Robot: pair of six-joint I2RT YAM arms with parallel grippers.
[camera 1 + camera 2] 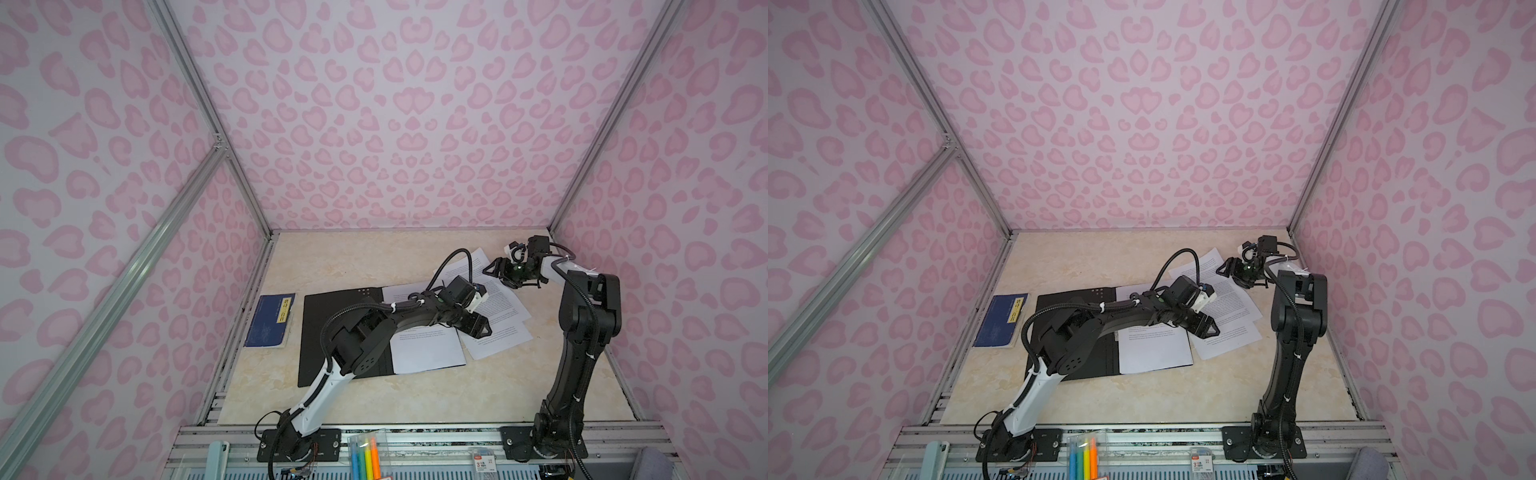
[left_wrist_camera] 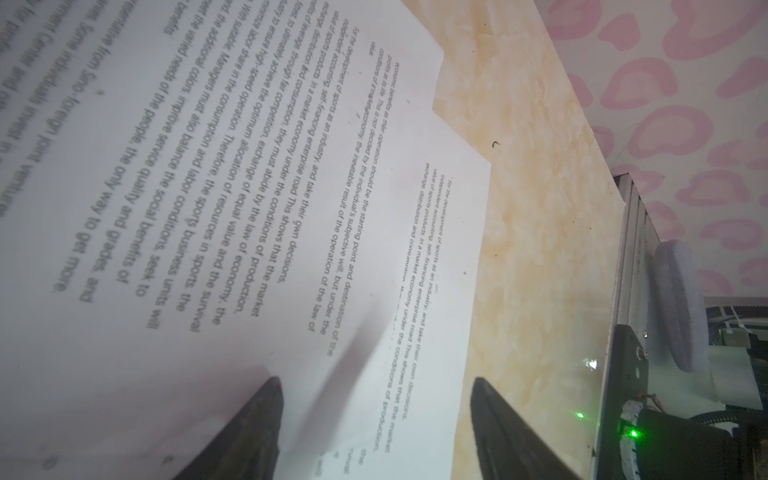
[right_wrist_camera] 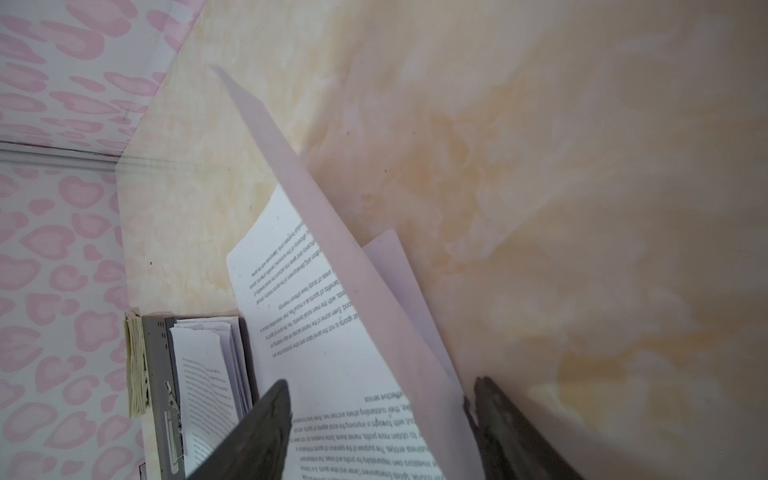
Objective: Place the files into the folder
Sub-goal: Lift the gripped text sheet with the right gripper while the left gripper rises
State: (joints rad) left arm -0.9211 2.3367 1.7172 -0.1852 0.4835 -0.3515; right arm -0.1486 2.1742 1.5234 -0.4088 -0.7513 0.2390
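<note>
Files (image 1: 432, 353) in a fan, long axes roughly near-to-far; left hand (image 2: 376, 380), right hand (image 3: 382, 380) both wide

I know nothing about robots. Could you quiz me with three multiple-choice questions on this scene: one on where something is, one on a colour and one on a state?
1. Where does the dark blue booklet lie?
A) left of the open folder
B) right of it
C) inside it

2. What colour is the folder's upturned face?
A) orange
B) black
C) white

3. How does the left pincer stand?
A) shut on a sheet
B) open over the sheets
C) shut on the booklet

Answers:
1 A, both top views show it beside the folder's left edge.
2 B, the black inside faces up.
3 B, its jaws stand apart above printed pages.
</note>
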